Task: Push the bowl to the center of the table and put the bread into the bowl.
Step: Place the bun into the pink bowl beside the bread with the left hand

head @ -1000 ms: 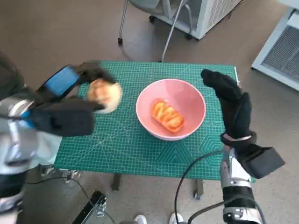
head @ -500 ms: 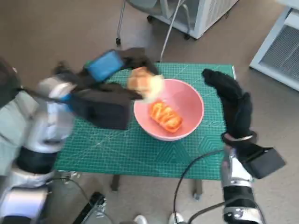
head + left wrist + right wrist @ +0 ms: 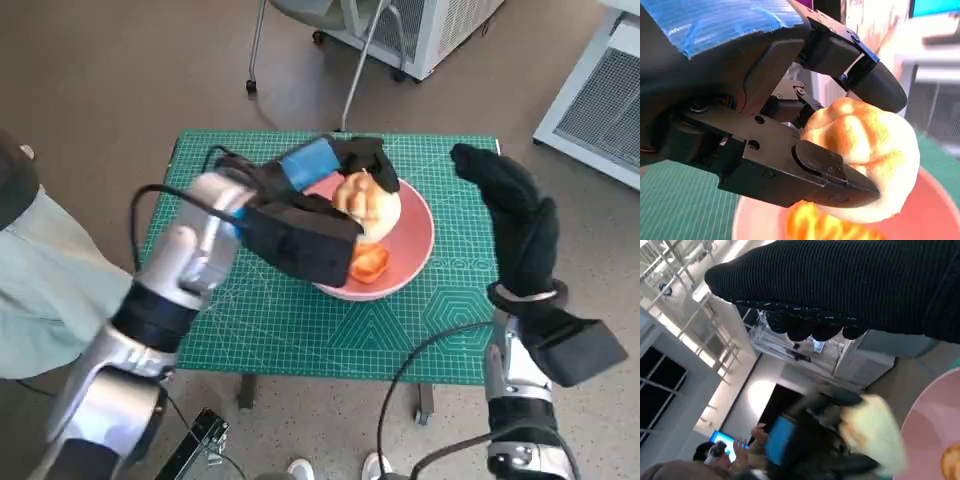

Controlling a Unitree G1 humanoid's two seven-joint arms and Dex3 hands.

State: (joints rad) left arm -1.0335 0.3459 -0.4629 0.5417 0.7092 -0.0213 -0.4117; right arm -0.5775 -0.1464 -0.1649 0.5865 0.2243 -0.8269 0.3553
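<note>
Cloth in pale green (image 3: 45, 290) sits at the far left edge of your head view, beside the green cutting mat (image 3: 250, 320) that covers the table. Moving right, your left hand (image 3: 330, 185) reaches in over the mat with its blue-taped back up, and its black fingers (image 3: 825, 170) are clamped around a pale round bread roll (image 3: 368, 205); the left wrist view shows the roll pinched between them from both sides. You are holding that roll over the pink bowl (image 3: 415, 255), which stands about mid-table on the mat. Inside the bowl lies a second, orange-glazed piece of bread (image 3: 370, 263), partly hidden under your hand and the roll. Further right, your right hand (image 3: 515, 225) in the black glove stands upright just beside the bowl's rim, fingers extended and holding nothing; it does not touch the bowl.
</note>
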